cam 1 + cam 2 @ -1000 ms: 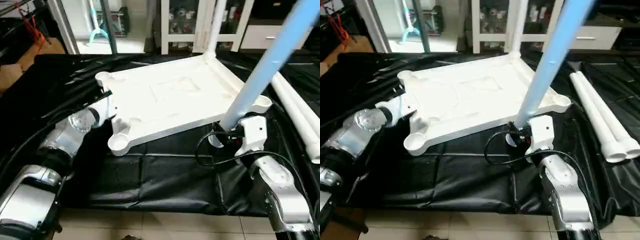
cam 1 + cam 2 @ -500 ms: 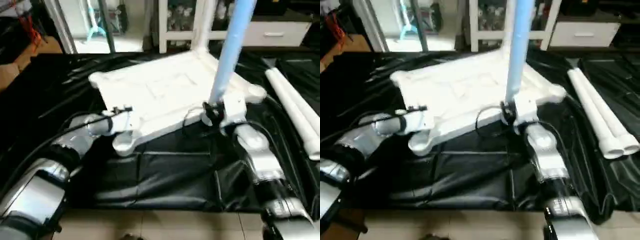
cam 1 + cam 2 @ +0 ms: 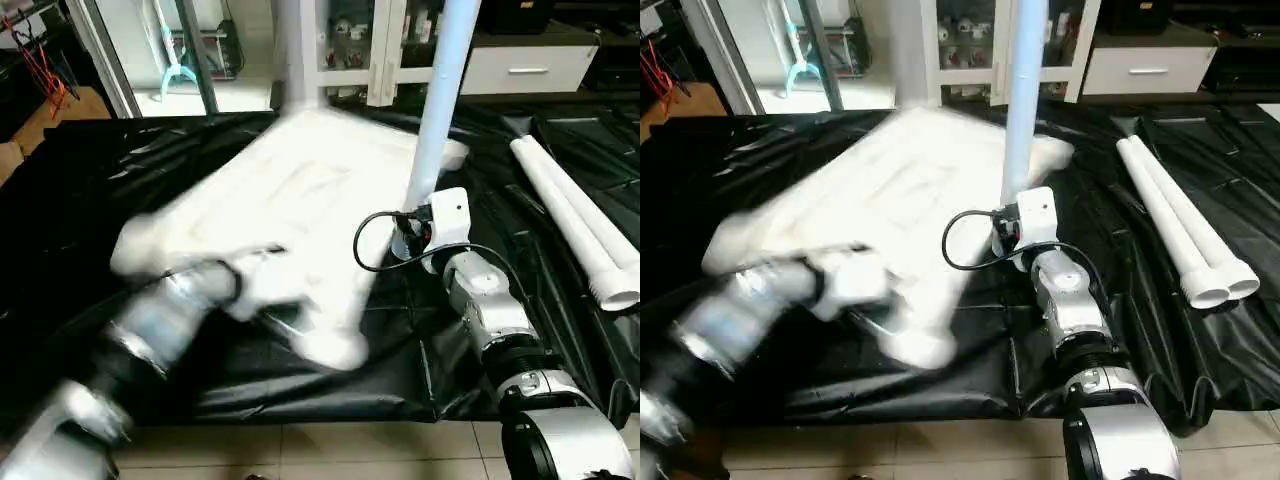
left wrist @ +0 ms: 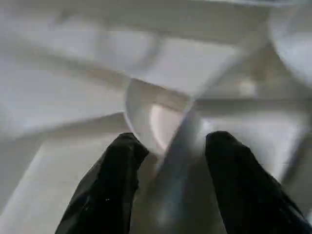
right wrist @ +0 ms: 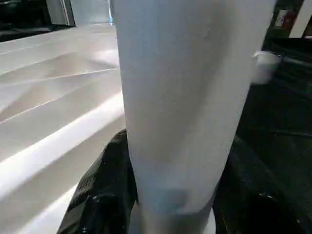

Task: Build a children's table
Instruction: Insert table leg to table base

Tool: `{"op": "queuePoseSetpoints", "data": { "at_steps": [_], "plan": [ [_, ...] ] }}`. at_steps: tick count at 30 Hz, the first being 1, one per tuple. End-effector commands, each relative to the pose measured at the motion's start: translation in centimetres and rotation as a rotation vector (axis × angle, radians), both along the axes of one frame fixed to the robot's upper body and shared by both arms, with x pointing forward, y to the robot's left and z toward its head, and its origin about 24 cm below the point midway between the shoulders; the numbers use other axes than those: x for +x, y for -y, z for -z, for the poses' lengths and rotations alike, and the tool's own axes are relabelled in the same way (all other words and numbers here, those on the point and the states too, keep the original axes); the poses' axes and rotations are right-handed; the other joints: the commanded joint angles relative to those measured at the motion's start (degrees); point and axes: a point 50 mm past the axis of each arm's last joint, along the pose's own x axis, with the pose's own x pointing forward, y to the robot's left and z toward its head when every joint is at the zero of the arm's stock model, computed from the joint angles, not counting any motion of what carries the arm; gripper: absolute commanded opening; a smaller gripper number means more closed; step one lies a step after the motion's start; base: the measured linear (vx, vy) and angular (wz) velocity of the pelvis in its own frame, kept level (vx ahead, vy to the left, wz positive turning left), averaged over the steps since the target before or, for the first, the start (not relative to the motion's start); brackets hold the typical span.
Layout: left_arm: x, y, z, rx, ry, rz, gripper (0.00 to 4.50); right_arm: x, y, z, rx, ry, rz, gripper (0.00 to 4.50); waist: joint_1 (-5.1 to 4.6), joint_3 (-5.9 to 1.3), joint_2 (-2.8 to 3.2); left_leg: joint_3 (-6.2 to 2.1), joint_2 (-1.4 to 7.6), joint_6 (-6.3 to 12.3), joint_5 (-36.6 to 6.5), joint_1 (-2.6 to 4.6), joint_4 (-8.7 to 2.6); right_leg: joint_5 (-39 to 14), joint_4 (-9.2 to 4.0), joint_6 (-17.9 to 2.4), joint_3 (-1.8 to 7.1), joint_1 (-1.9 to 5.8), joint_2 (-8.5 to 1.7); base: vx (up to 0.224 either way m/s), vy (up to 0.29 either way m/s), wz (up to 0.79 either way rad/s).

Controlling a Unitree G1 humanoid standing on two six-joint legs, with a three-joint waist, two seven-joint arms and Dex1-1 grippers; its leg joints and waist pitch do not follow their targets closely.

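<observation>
The tabletop (image 3: 300,200) lies upside down on the black sheet (image 3: 330,370), ribs and corner sockets facing up, so that the legs can be pushed in from above. One leg (image 3: 290,50) already stands in the far corner socket, on the far side of both my pincers. Two spare legs (image 3: 570,215) lie side by side on the sheet, well apart from my right pincer on its outer side.

My right pincer (image 5: 170,195) is closed round a leg (image 3: 435,110) near its thick lower end. I hold it upright, just beside the tabletop's near-right edge. Judgement: it is kept vertical so that its end can drop straight into a socket; it is not yet seated in one. The black fingers (image 5: 102,190) sit on either side of the tube, about half spread, touching it.

My left pincer (image 4: 168,161) grips the tabletop at its near-left edge. In the wrist view its two fingers (image 4: 112,185) stand about half spread with a white rib or rim wall between them. Judgement: this grip serves to steady or turn the tabletop and bring a free socket toward the held leg. That side of the tabletop is blurred in the head views, so I cannot fix the exact corner.
</observation>
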Motion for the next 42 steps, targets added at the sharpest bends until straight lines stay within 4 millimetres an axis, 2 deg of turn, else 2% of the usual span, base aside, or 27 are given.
{"op": "queuePoseSetpoints", "data": {
  "at_steps": [1,2,3,4,5,7,8,10,12,15,16,18,19,22,25,27,29,30,31,32,33,34,35,36,38,42],
  "plan": [
    [-2.3,4.7,0.1,-0.110,-0.080,0.169,2.39,0.3,-4.3,-1.7,0.085,0.067,-0.160,1.84,0.48,-4.23,-0.63,-1.73,4.53,10.03,2.89,1.90,-2.87,17.27,-2.85,-18.77,1.78,2.73,-4.59,0.000,0.000,0.00],
    [-2.3,5.6,-0.4,-0.159,-0.070,0.161,2.39,0.3,-4.4,-1.7,0.097,0.071,-0.165,1.84,0.74,-4.28,-0.51,-1.73,4.69,9.89,2.35,2.17,-2.86,17.17,-3.07,-19.01,1.80,2.56,-4.66,0.000,0.000,0.00],
    [-2.2,5.9,-0.6,-0.176,-0.059,0.154,2.39,0.3,-4.4,-1.8,0.097,0.074,-0.166,1.84,0.82,-4.30,-0.75,-1.75,4.61,9.99,2.26,1.97,-2.84,17.17,-3.00,-18.94,1.86,2.79,-4.64,0.000,0.000,0.00],
    [-1.8,6.6,-1.0,-0.211,-0.029,0.128,2.39,0.4,-4.4,-1.8,0.091,0.081,-0.166,1.84,0.87,-4.38,-0.60,-1.78,4.60,10.12,2.52,1.97,-2.81,17.49,-2.93,-18.87,1.83,2.75,-4.63,0.000,0.000,0.00],
    [-1.4,7.0,-1.3,-0.230,0.005,0.103,2.39,0.4,-4.3,-1.9,0.087,0.087,-0.161,1.84,0.82,-4.29,-0.73,-1.75,4.66,10.31,2.43,2.02,-2.81,18.06,-3.03,-18.77,1.83,2.70,-4.51,0.000,0.000,0.00],
    [-0.2,7.3,-2.3,-0.270,0.100,0.010,2.39,0.7,-3.7,-2.2,0.083,0.105,-0.134,1.84,1.00,-4.50,-0.42,-1.89,4.61,10.87,2.97,2.02,-2.65,18.86,-2.81,-18.44,1.77,2.73,-4.43,0.000,0.000,0.00],
    [0.6,6.9,-2.6,-0.267,0.139,-0.035,2.39,0.8,-3.3,-2.4,0.086,0.113,-0.118,1.84,1.02,-4.48,-0.54,-1.86,4.66,11.17,3.49,2.01,-2.62,19.39,-2.82,-18.36,1.78,2.70,-4.41,0.000,0.000,0.00],
    [1.2,6.4,-2.8,-0.261,0.164,-0.068,2.39,0.8,-2.9,-2.5,0.089,0.118,-0.108,1.84,1.43,-4.69,-0.36,-1.98,4.74,11.63,4.47,2.20,-2.43,20.41,-2.69,-18.06,1.74,2.54,-4.39,0.000,0.000,0.00],
    [2.5,4.4,-3.0,-0.214,0.219,-0.138,2.39,0.7,-1.8,-2.6,0.095,0.135,-0.087,1.84,1.70,-4.60,-0.50,-2.00,4.71,12.18,4.40,1.98,-2.44,20.11,-2.66,-17.52,1.63,2.47,-4.46,0.000,0.000,0.00],
    [2.8,3.7,-3.1,-0.209,0.230,-0.161,2.39,0.6,-1.4,-2.5,0.097,0.141,-0.077,1.84,1.58,-4.75,-0.41,-2.07,4.84,12.31,5.97,2.06,-2.33,21.80,-2.31,-17.44,1.50,2.46,-4.49,0.000,0.000,0.00],
    [3.1,3.2,-3.3,-0.217,0.238,-0.181,2.39,0.5,-1.0,-2.4,0.101,0.143,-0.068,1.84,1.67,-4.76,-0.71,-2.00,4.76,12.54,6.53,2.00,-2.29,22.02,-2.25,-17.69,1.50,2.49,-4.49,0.000,0.000,0.00],
    [3.4,2.7,-3.4,-0.223,0.254,-0.205,2.39,0.4,-0.7,-2.4,0.104,0.152,-0.062,1.84,1.73,-4.75,-0.73,-1.93,4.70,12.75,6.71,1.98,-2.23,21.59,-2.29,-17.60,1.50,2.42,-4.50,0.000,0.000,0.00],
    [3.7,2.3,-3.7,-0.235,0.271,-0.224,2.39,0.4,-0.5,-2.6,0.114,0.171,-0.055,1.84,1.78,-4.73,-0.97,-1.86,4.70,12.67,6.34,2.01,-2.26,20.92,-2.40,-17.58,1.50,2.35,-4.45,0.000,0.000,0.00],
    [4.3,1.5,-5.0,-0.306,0.283,-0.266,2.39,0.4,0.2,-3.9,0.151,0.231,-0.042,1.84,2.24,-4.82,-0.79,-1.91,4.82,12.53,6.48,2.09,-2.26,20.65,-2.28,-17.33,1.52,2.32,-4.49,0.000,0.000,0.00],
    [4.1,0.7,-6.0,-0.361,0.240,-0.287,2.39,0.3,0.7,-5.0,0.169,0.271,-0.049,1.84,2.66,-4.91,-0.78,-1.89,4.92,12.74,7.61,2.28,-2.17,20.99,-2.11,-17.37,1.47,2.08,-4.45,0.000,0.000,0.00],
    [3.5,-0.7,-6.1,-0.331,0.174,-0.306,2.39,0.0,1.3,-5.8,0.162,0.299,-0.070,1.84,2.92,-4.77,-0.82,-1.88,5.00,12.93,8.28,2.31,-2.23,20.64,-2.07,-17.13,1.46,2.03,-4.39,0.000,0.000,0.00],
    [2.2,-2.7,-5.5,-0.259,0.017,-0.346,2.39,-0.7,2.1,-6.6,0.144,0.320,-0.104,1.84,3.20,-4.63,-0.84,-1.87,5.02,13.14,8.96,2.33,-2.26,19.75,-1.99,-16.32,1.46,1.88,-4.33,0.000,0.000,0.00],
    [2.1,-2.8,-5.5,-0.256,0.005,-0.351,2.57,-0.8,2.1,-6.6,0.143,0.321,-0.106,1.84,3.17,-4.54,-0.79,-1.75,4.87,12.86,8.60,2.36,-2.28,18.60,-2.17,-16.08,1.49,1.74,-4.24,0.000,0.000,0.00],
    [1.4,-3.8,-5.2,-0.248,-0.088,-0.408,2.67,-1.3,2.6,-6.9,0.137,0.325,-0.124,1.84,3.08,-4.50,-0.79,-1.69,4.68,12.54,8.44,2.28,-2.26,18.14,-2.21,-16.14,1.50,1.76,-4.15,0.000,0.000,0.00],
    [1.0,-4.2,-5.0,-0.246,-0.130,-0.434,2.75,-1.7,2.8,-7.0,0.136,0.327,-0.134,1.84,3.32,-4.38,-0.76,-1.65,4.82,11.67,7.66,2.41,-2.43,17.51,-2.28,-16.32,1.53,1.79,-4.15,0.000,0.000,0.00],
    [0.0,-4.8,-5.0,-0.263,-0.184,-0.458,2.75,-2.4,3.1,-7.0,0.118,0.323,-0.162,1.84,3.34,-4.36,-0.75,-1.68,4.78,11.65,7.29,2.32,-2.45,16.92,-2.39,-16.20,1.54,1.73,-4.13,0.000,0.000,0.00],
    [0.0,-4.8,-5.0,-0.263,-0.184,-0.458,2.75,-2.4,3.1,-7.0,0.118,0.323,-0.162,1.84,3.43,-4.31,-0.84,-1.78,4.76,11.43,6.93,2.23,-2.53,16.36,-2.47,-16.14,1.56,1.89,-4.13,0.000,0.000,0.00],
    [-0.6,-5.4,-4.7,-0.262,-0.199,-0.491,2.80,-3.2,3.4,-6.9,0.096,0.314,-0.189,1.84,3.36,-4.18,-1.03,-1.63,4.59,10.92,5.73,2.19,-2.66,14.81,-2.72,-16.20,1.56,1.84,-3.98,0.000,0.000,0.00],
    [-0.6,-5.4,-4.7,-0.262,-0.199,-0.491,3.10,-3.2,3.4,-6.9,0.096,0.314,-0.189,1.84,3.55,-4.15,-0.94,-1.65,4.62,10.61,5.33,2.23,-2.67,14.16,-2.90,-15.98,1.61,1.79,-3.94,0.000,0.000,0.00],
    [-1.1,-6.2,-4.3,-0.205,-0.190,-0.528,3.17,-4.2,3.7,-6.6,0.080,0.292,-0.209,1.84,3.53,-3.99,-1.69,-1.61,4.56,10.25,4.58,2.09,-2.86,13.17,-3.13,-15.83,1.67,1.95,-3.93,0.000,0.000,0.00],
    [-2.1,-6.7,-3.8,-0.117,-0.238,-0.605,3.62,-5.5,4.1,-6.3,0.084,0.251,-0.210,1.84,3.48,-3.83,-1.18,-1.80,4.63,9.82,5.03,2.21,-3.02,12.25,-3.11,-14.60,1.69,1.79,-3.80,0.000,0.000,0.00]
  ]
}}
